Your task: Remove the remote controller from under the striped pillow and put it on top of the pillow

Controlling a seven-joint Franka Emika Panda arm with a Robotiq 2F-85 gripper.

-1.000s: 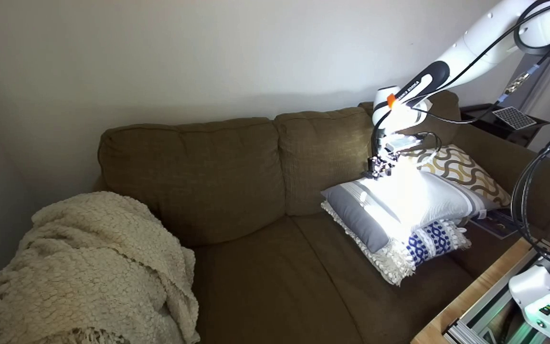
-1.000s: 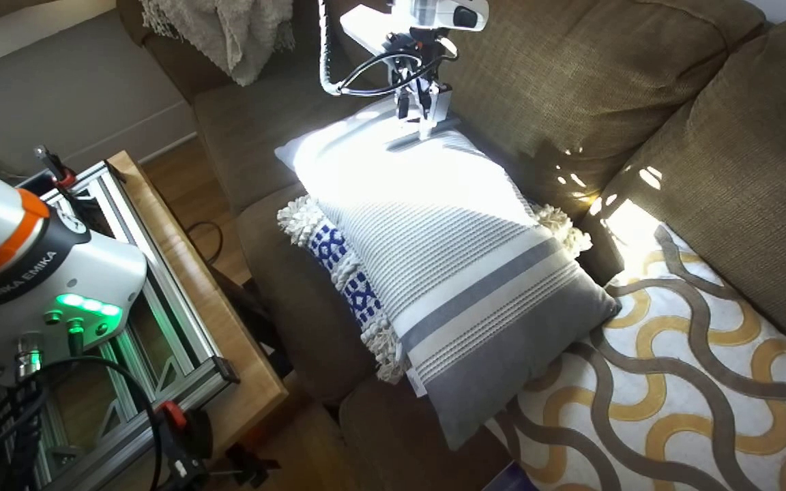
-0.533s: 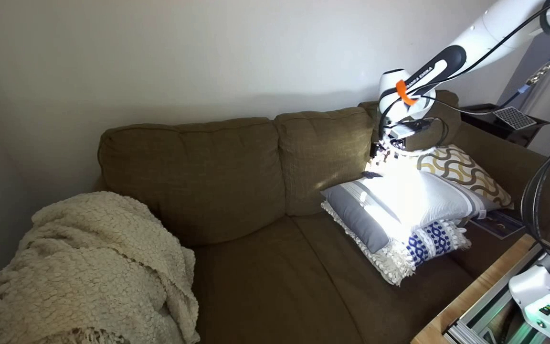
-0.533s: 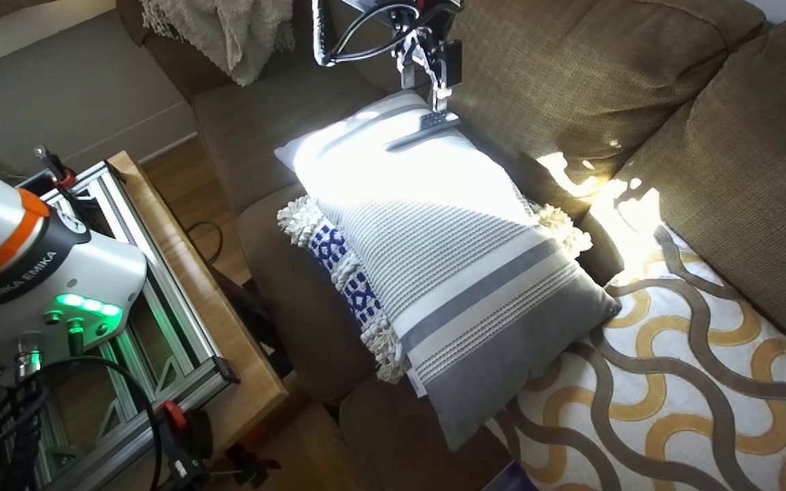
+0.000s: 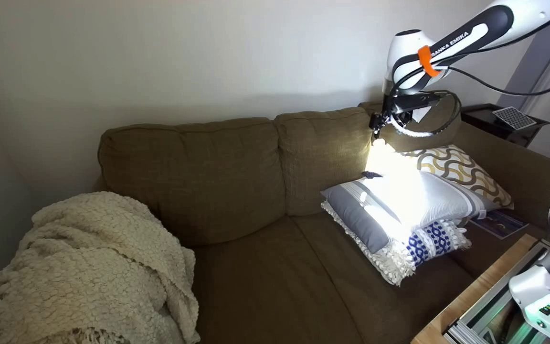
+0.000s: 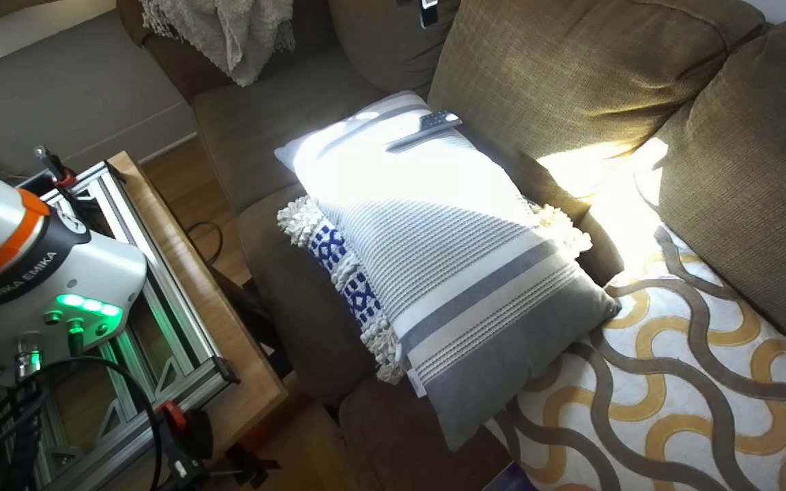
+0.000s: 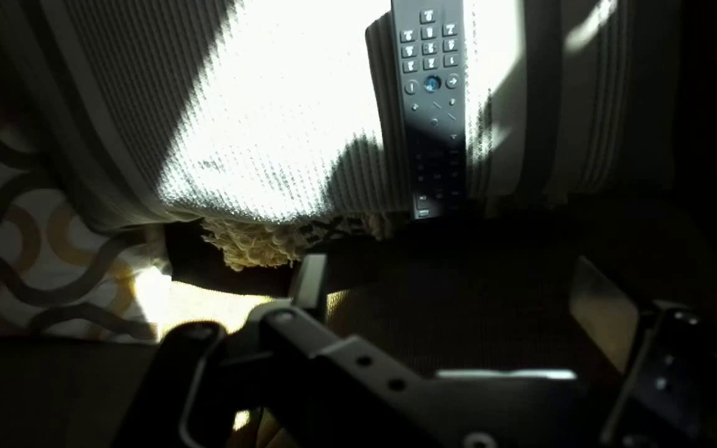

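Observation:
The striped pillow [image 6: 461, 273], white and grey with stripe bands, lies flat on top of a pillow pile. On it rests the dark remote controller [image 6: 427, 129], near the sofa back; in the wrist view the remote controller [image 7: 431, 68] shows its number keys, and its far end pokes slightly past the pillow's edge. My gripper [image 7: 452, 289] is open, its fingers wide apart with only dark sofa fabric behind the gap. In an exterior view the gripper [image 5: 376, 136] hangs above the remote, apart from it. Elsewhere just a fingertip [image 6: 427, 13] shows at the top edge. Strong sunlight washes out part of the pillow.
A fringed blue-and-white pillow [image 6: 362, 300] is beneath the striped one. Beside them lies a wavy-patterned pillow [image 6: 638, 429]. The brown sofa back [image 5: 327, 153] rises close behind the gripper. A fleece blanket [image 5: 98, 267] covers the sofa's far end. A wooden table [image 6: 250, 402] carries the robot base.
The gripper was down at the remote a second ago. Its fingers have spread and it has risen up and away, while the remote stays lying on the striped pillow.

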